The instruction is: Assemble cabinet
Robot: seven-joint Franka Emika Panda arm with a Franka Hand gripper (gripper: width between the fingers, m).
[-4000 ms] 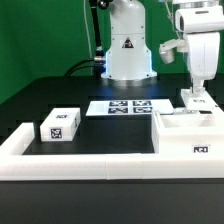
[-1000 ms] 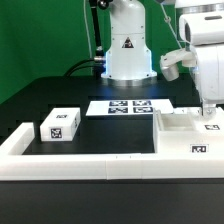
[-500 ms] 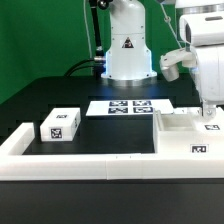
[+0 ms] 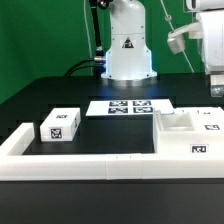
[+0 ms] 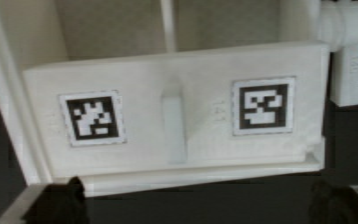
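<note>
The cabinet [image 4: 185,140], a large white box with square compartments and a tag on its front, stands at the exterior view's right. A smaller tagged white piece [image 4: 209,124] rests in it at the far right. My gripper [image 4: 216,88] hangs above that piece, clear of it, and is partly cut off by the picture's edge. In the wrist view a white panel [image 5: 176,110] with two tags and a middle ridge fills the picture. The gripper [image 5: 197,200] is open and empty, with one dark finger [image 5: 55,198] at each side. A loose small tagged box [image 4: 60,124] sits at the exterior view's left.
A long low white L-shaped rail [image 4: 80,165] runs along the front and up the exterior view's left. The marker board [image 4: 128,106] lies in the middle, in front of the robot base [image 4: 128,50].
The gripper was down in the cabinet's right end. It has risen and moved to the right, and is clear of the tagged piece, which stays in the cabinet.
</note>
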